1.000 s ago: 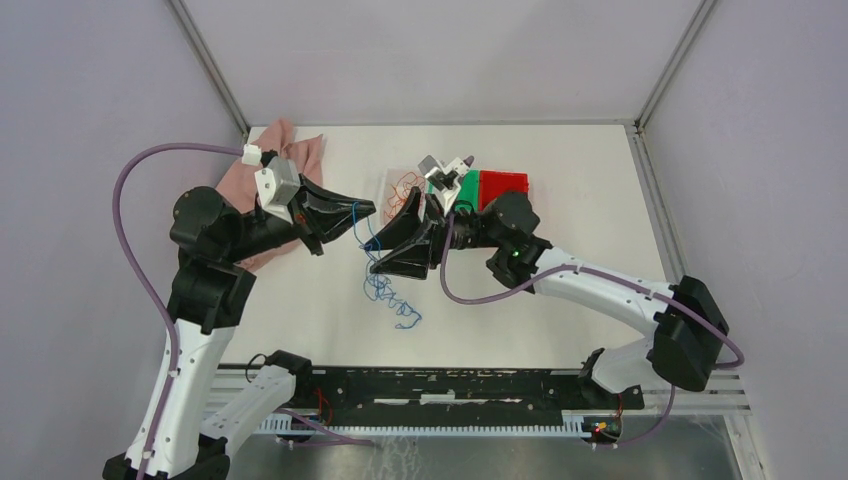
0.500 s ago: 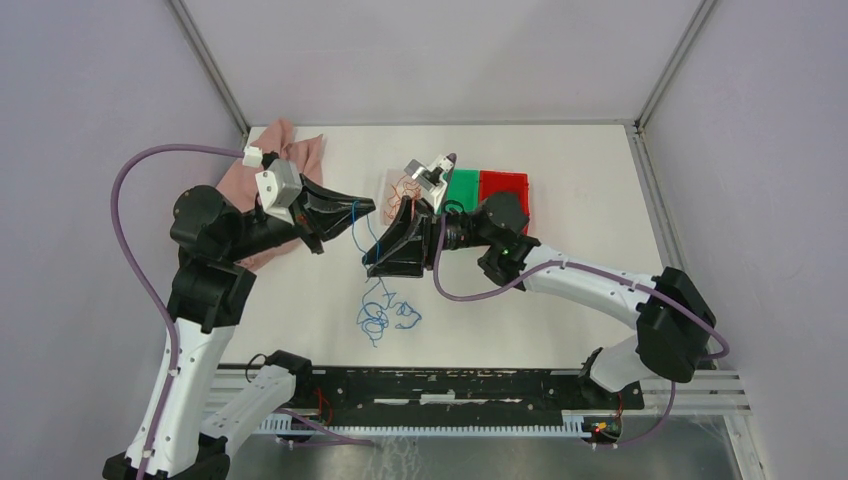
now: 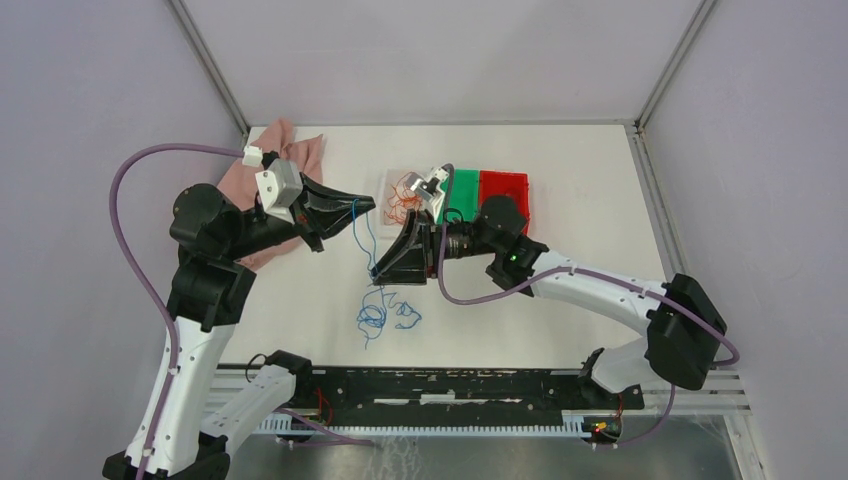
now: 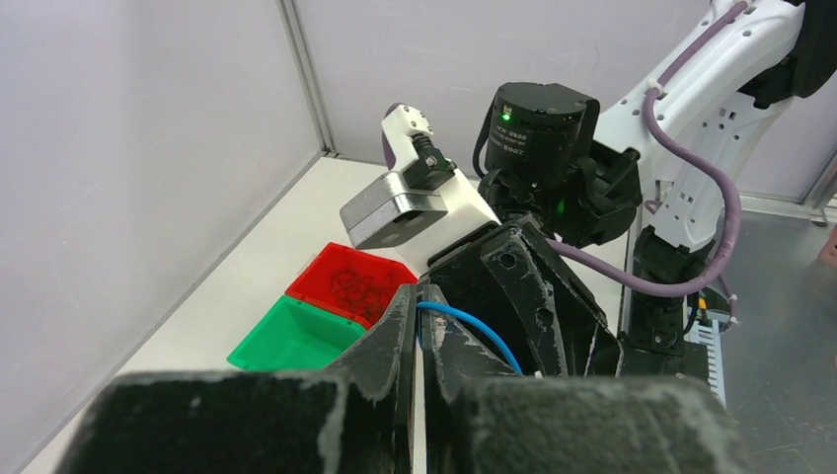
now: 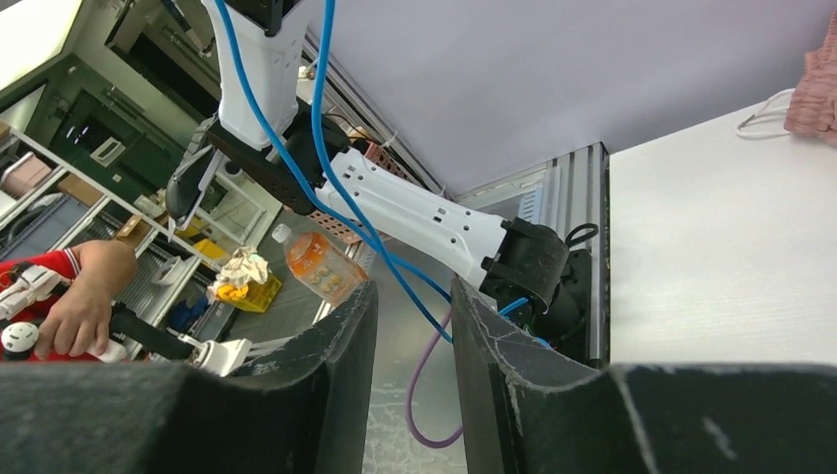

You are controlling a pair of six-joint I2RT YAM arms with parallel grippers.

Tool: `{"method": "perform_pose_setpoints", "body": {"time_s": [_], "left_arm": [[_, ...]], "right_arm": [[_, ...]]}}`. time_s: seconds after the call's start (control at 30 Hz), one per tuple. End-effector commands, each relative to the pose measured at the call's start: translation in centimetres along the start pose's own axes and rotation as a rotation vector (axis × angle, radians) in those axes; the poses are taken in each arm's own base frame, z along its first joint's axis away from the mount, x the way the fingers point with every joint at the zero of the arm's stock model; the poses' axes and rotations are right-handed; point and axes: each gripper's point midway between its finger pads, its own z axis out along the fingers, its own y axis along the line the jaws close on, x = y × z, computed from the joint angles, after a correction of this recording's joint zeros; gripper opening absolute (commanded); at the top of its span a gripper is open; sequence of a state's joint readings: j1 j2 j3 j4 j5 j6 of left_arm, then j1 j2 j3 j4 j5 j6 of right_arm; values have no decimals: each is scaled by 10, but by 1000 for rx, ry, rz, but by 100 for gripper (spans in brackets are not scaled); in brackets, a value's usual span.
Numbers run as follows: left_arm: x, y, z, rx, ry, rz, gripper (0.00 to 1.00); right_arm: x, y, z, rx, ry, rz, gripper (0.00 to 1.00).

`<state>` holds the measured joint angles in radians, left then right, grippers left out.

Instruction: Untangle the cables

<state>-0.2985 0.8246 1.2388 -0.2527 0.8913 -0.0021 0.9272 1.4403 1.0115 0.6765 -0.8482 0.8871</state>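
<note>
From above, your left gripper [image 3: 368, 207] holds the blue cable [image 3: 361, 235], which hangs limp to a tangle [image 3: 384, 316] on the table [image 3: 300, 300]. Left wrist: jaws clamped on it. Right wrist: your right gripper [image 5: 415, 296] stands apart around the strand. It looks light and floppy, so grip just above the tangle.

Left gripper [image 3: 370, 207] clamped tight, held high; right gripper [image 3: 378, 278] lower, tips sideways, jaws narrowly apart.

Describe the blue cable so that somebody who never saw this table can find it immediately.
On the white table, look at the middle. The blue cable hangs from the left fingers, runs between the right fingers, and ends in a loose curl on the table. The other wires, beside the green bin, are orange-red.
</note>
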Motion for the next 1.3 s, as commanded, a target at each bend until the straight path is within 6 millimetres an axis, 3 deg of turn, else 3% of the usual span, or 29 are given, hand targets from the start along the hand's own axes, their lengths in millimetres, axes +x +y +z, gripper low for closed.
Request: {"method": "perform_pose_setpoints", "body": {"time_s": [0.0,0.23,0.43,0.73,0.93,1.27], "left_arm": [[-13,2,-2,-12,-22,93,3],[-10,2,-1,-7,-16,89,3],[-14,1,-2,-5,-25,81,3],[-16,-9,-1,44,-40,41,3],[-15,-21,-3,95,-39,20,3],[-12,-19,-1,97,-43,12,3]], "right_arm": [[-10,17,-10,9,-36,-75,39],[-18,20,-15,55,-70,-108,50],[-25,17,-7,34,-89,-99,52],[-55,-10,-8,167,-207,-196,64],[-85,1,-24,170,-318,-219,69],[-92,18,-28,157,-317,-252,70]]}}
